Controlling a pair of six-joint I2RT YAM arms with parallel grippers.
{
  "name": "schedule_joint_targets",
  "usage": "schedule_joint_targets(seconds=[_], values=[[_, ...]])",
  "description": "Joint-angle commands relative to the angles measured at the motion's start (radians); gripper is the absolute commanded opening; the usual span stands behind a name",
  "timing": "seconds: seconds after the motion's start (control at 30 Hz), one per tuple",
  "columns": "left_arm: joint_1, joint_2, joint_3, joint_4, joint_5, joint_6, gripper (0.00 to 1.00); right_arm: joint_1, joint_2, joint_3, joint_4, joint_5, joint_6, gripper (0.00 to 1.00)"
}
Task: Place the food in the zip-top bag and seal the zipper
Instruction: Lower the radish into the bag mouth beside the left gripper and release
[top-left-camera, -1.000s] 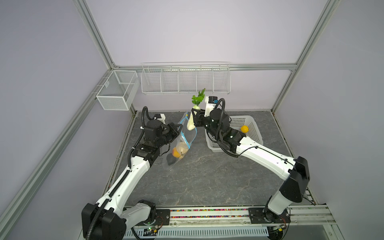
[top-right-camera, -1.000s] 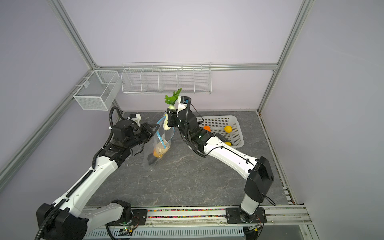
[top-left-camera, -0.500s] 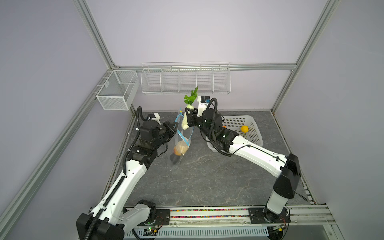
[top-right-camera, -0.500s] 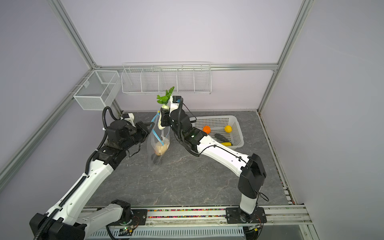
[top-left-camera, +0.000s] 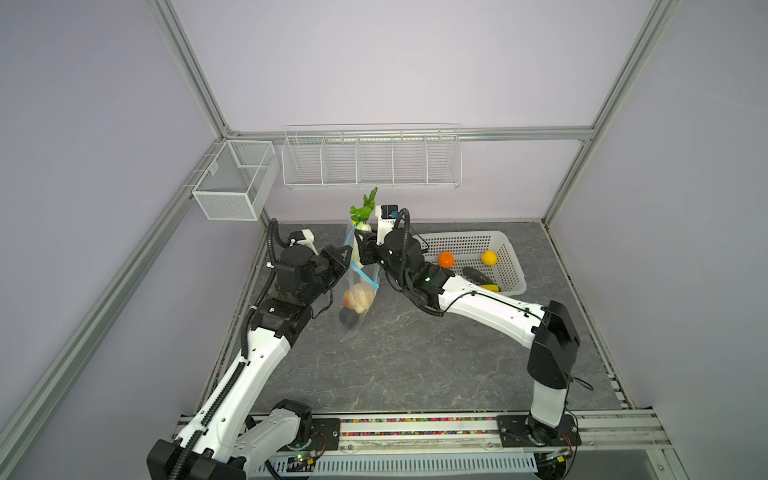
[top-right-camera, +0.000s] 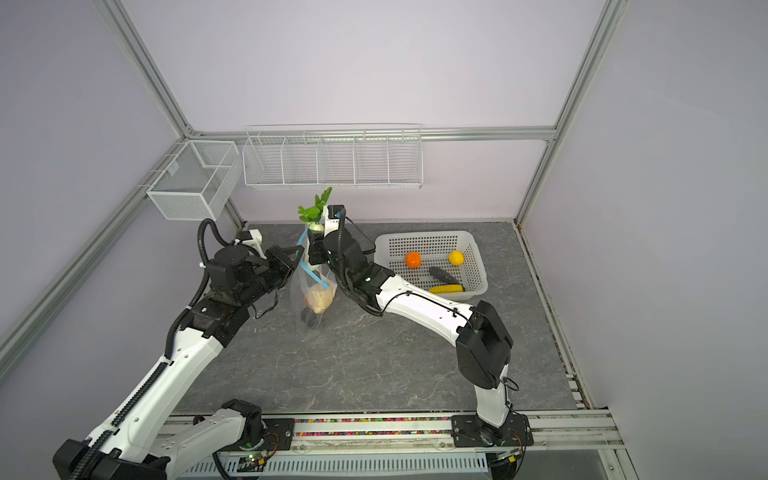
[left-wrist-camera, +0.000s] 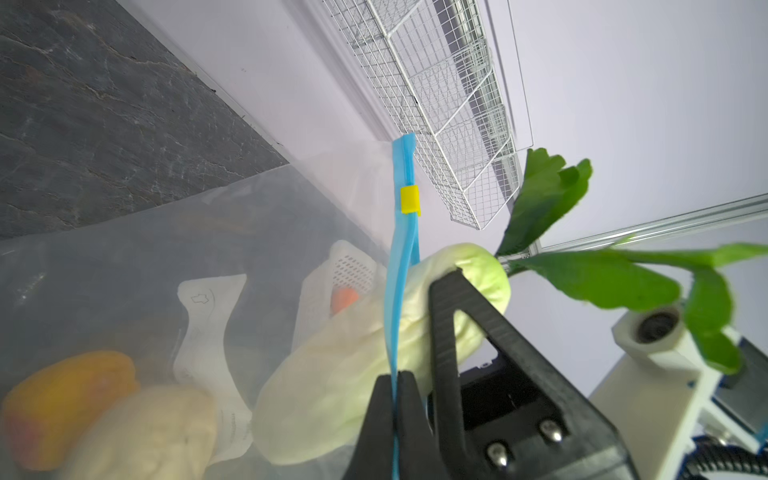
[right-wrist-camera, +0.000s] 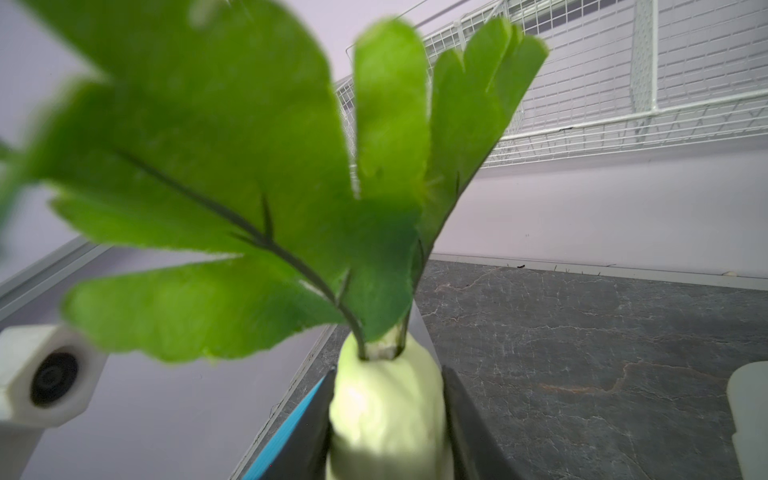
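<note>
The left gripper (left-wrist-camera: 395, 380) is clamping the zipper (left-wrist-camera: 400, 291), the zip-top bag (left-wrist-camera: 124, 257) hanging over the grey marbled tabletop (top-left-camera: 415, 353); the right gripper (right-wrist-camera: 390, 399) is gripping a leafy white radish (left-wrist-camera: 328, 374) at its mouth, near the lilac back wall (top-left-camera: 415, 83).

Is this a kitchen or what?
Probably a robot lab booth, not a kitchen: left arm and right arm on a rail, metal frame around plain walls, toy food in a white basket.

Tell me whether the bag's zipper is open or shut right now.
Open. In the left wrist view the zipper splits into two blue tracks past the yellow slider, and the leafy white radish passes between them.
</note>
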Motion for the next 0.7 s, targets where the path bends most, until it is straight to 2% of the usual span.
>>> schedule_joint_targets(seconds=[0.0,0.43,0.67], values=[[0.005,-0.026,-0.025,0.050,-0.023,-0.011,0.00,0.004,0.025,0.035,0.030,-0.020,0.026,0.35],[0.004,-0.020,-0.034,0.059,-0.026,-0.007,0.00,0.025,0.053,0.051,-0.002,-0.036,0.029,0.41],[0.005,-0.029,-0.042,0.053,-0.037,-0.007,0.00,0.037,0.010,-0.005,-0.012,-0.019,0.013,0.40]])
